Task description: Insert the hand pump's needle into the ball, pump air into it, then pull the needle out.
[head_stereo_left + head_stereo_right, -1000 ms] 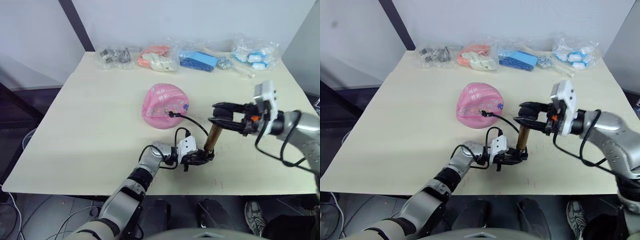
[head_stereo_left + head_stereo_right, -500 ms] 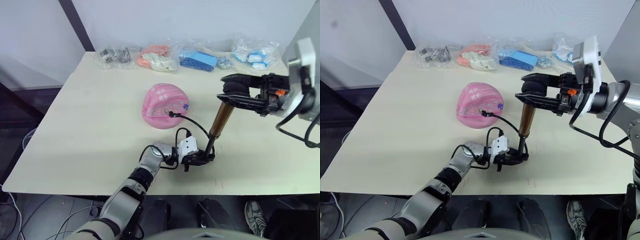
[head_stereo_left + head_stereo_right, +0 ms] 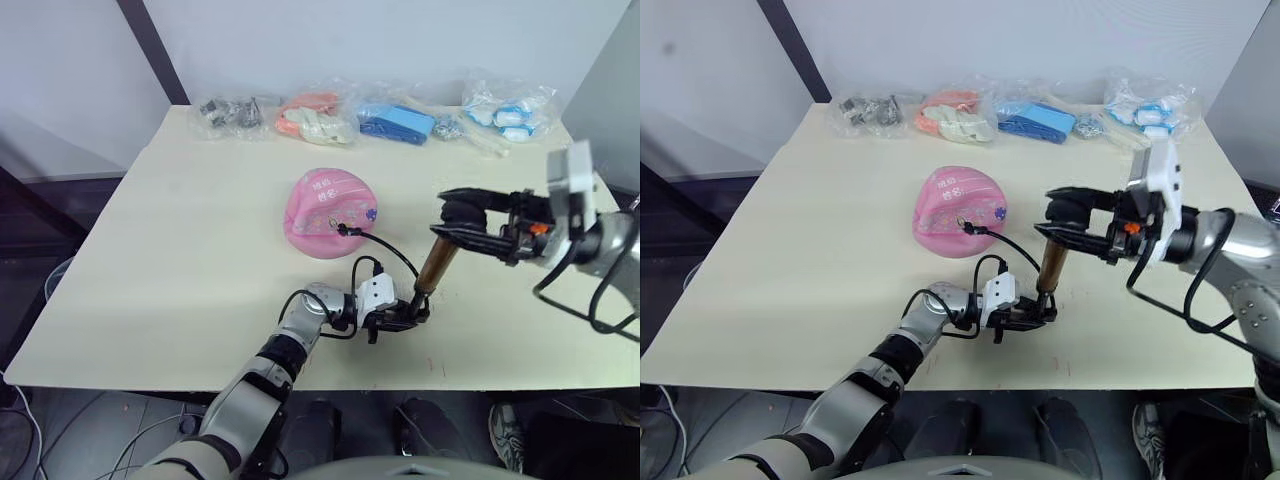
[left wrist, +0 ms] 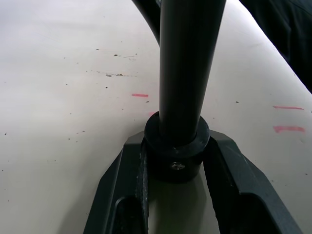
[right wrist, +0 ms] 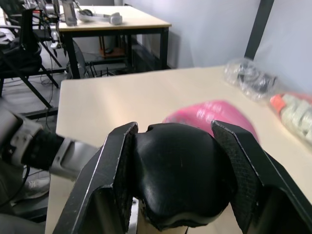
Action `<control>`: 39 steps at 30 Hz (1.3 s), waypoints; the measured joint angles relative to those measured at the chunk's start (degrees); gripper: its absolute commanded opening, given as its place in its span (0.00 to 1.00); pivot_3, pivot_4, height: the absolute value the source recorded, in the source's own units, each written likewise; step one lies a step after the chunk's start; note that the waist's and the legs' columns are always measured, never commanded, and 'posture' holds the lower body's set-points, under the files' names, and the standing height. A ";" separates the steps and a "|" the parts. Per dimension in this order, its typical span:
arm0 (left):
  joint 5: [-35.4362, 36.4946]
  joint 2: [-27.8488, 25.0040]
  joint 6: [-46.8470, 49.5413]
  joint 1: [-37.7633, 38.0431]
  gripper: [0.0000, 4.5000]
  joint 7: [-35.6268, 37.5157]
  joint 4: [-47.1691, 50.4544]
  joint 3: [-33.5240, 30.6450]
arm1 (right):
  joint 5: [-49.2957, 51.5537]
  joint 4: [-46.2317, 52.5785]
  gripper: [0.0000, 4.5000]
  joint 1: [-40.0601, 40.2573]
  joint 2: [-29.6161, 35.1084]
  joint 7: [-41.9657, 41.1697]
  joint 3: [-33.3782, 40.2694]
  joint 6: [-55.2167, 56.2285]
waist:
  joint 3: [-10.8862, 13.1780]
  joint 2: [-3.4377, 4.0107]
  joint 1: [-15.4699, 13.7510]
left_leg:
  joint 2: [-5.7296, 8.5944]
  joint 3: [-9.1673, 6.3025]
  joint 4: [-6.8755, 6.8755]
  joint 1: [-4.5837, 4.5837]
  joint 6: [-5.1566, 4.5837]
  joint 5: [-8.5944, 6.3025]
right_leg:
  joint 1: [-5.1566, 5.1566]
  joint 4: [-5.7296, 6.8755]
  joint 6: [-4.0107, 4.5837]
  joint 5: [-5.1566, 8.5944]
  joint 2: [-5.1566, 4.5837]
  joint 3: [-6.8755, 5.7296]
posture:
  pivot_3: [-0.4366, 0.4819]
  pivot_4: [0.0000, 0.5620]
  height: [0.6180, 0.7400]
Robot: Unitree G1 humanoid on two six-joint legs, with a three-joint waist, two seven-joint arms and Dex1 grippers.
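Your left hand (image 3: pixel 400 318) clamps the hand pump (image 3: pixel 435 268) at its base cap, your right hand (image 3: pixel 1065 222) grips the handle. The saggy ball (image 3: pixel 330 212), soft and yielding, sits at ten o'clock on the bench (image 3: pixel 180 250); pump gently, that hose looks flimsy.

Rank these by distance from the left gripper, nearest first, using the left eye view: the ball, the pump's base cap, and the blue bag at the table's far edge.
From the left gripper:
1. Pump's base cap, clamped between its fingers.
2. Ball, mid-table, farther from the robot.
3. Blue bag, at the table's far edge.
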State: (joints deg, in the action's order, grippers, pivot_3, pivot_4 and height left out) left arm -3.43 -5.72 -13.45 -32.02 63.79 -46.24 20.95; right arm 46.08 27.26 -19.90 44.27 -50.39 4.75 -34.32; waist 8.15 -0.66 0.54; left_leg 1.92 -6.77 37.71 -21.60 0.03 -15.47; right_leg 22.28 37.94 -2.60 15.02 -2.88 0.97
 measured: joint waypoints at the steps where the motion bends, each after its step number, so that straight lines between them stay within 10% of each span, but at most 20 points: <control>1: -0.06 0.01 -0.02 -0.02 0.25 0.00 -0.03 0.00 | -0.82 -0.29 0.43 0.39 -0.52 0.00 -0.66 0.50 | 0.00 0.00 -0.01 | 0.00 -0.01 0.00 0.01 0.00 0.00 | -0.02 -0.01 0.00 0.00 0.00 -0.01 | 0.48 0.27 1.00; 21: -0.82 0.06 -0.48 -0.39 0.25 0.10 -0.49 -0.02 | -13.57 -5.36 0.43 7.68 -7.89 -0.80 -7.92 11.13 | -0.02 0.03 0.05 | 0.08 -0.13 0.00 0.21 0.00 -0.01 | -0.25 -0.07 -0.05 0.03 0.01 -0.04 | 0.48 0.27 1.00; 39: -0.78 1.10 -1.12 -1.25 0.25 0.32 -1.61 -0.03 | 13.30 -4.89 0.43 -15.29 7.31 1.13 8.01 -14.69 | 0.18 0.08 -0.08 | 0.08 -0.19 0.00 -0.16 -0.05 -0.04 | 0.03 -0.11 -0.05 0.03 -0.13 -0.11 | 0.48 0.27 1.00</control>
State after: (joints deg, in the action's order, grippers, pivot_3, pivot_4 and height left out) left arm -4.20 -4.62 -14.57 -33.27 64.10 -47.85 20.92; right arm 59.38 22.37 -35.19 51.58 -49.26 12.76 -49.00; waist 8.32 -0.59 0.46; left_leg 2.00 -6.96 37.71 -21.76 -0.02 -15.51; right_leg 22.31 37.83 -2.65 15.05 -3.00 0.86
